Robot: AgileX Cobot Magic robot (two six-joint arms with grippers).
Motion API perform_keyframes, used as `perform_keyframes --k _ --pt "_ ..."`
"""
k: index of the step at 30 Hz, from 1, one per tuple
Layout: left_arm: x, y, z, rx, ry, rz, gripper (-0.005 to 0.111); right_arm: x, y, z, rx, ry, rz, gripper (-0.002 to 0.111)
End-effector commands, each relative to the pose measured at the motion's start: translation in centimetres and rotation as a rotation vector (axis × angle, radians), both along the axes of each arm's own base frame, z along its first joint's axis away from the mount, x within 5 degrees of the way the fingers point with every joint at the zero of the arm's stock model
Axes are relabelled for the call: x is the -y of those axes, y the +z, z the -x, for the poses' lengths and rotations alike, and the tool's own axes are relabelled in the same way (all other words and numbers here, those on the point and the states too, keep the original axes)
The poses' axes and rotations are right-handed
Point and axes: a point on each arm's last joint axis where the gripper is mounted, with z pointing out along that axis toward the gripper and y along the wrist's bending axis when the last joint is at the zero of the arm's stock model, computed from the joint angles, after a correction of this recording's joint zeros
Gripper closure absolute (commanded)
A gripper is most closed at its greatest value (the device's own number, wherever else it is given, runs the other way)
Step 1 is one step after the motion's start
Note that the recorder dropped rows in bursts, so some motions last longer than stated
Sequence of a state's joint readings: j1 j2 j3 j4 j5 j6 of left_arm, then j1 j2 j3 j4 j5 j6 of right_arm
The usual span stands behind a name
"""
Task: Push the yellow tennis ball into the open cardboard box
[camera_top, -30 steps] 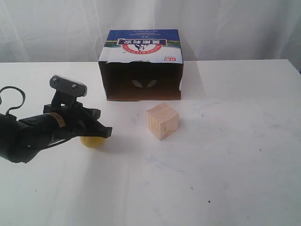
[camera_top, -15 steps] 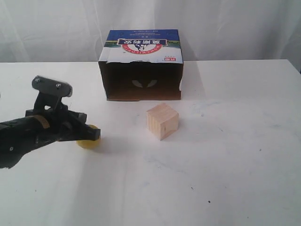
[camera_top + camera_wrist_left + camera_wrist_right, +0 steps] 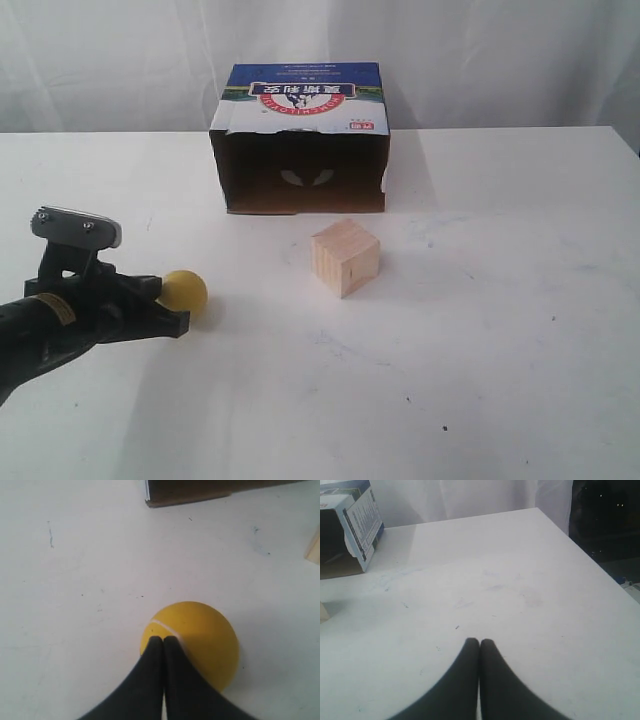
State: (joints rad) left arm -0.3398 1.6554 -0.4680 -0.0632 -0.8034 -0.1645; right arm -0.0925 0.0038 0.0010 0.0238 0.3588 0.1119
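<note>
Ball [image 3: 184,291] sits on desk [image 3: 480,360], left of centre in your exterior view, well apart from box [image 3: 300,170] and nearer camera than box. Your left pincer [image 3: 162,640] closed, fingers pressed together, tips against ball on side away from box. Box opening dark, facing camera; printed top blue and white with red logo. Wooden block [image 3: 345,257] stands in front of box, right of ball, touching neither. Your right pincer [image 3: 479,642] closed too, fingers together, above desk, box off to one side.
</note>
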Motion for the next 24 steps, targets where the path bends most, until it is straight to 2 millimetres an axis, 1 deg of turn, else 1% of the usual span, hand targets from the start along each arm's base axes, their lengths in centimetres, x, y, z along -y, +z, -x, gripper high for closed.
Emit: perform_keyframes --k 1,7,14,16,19,21,24 --pt "0.0 0.1 0.1 0.013 0.02 0.049 0.107 0.0 0.1 0.0 0.013 0.004 0.002 0.108" --pt "0.4 1.0 -1.0 0.047 0.035 0.093 0.107 0.0 0.1 0.0 0.013 0.004 0.002 0.108" --pt "1.3 0.8 -3.5 0.064 0.035 0.102 0.107 0.0 0.1 0.0 0.013 0.004 0.002 0.108" --pt "1.5 1.1 -4.2 0.083 0.033 0.106 0.107 0.0 0.1 0.0 0.013 0.004 0.002 0.108" --pt "1.7 2.4 -4.8 0.137 0.03 0.121 0.107 0.0 0.1 0.0 0.013 0.004 0.002 0.108" --pt "1.7 3.6 -4.7 0.174 0.028 0.132 0.107 0.0 0.1 0.0 0.013 0.004 0.002 0.108" --pt "1.3 5.2 -3.7 0.2 0.026 0.144 0.107 0.0 0.1 0.0 0.013 0.004 0.002 0.108"
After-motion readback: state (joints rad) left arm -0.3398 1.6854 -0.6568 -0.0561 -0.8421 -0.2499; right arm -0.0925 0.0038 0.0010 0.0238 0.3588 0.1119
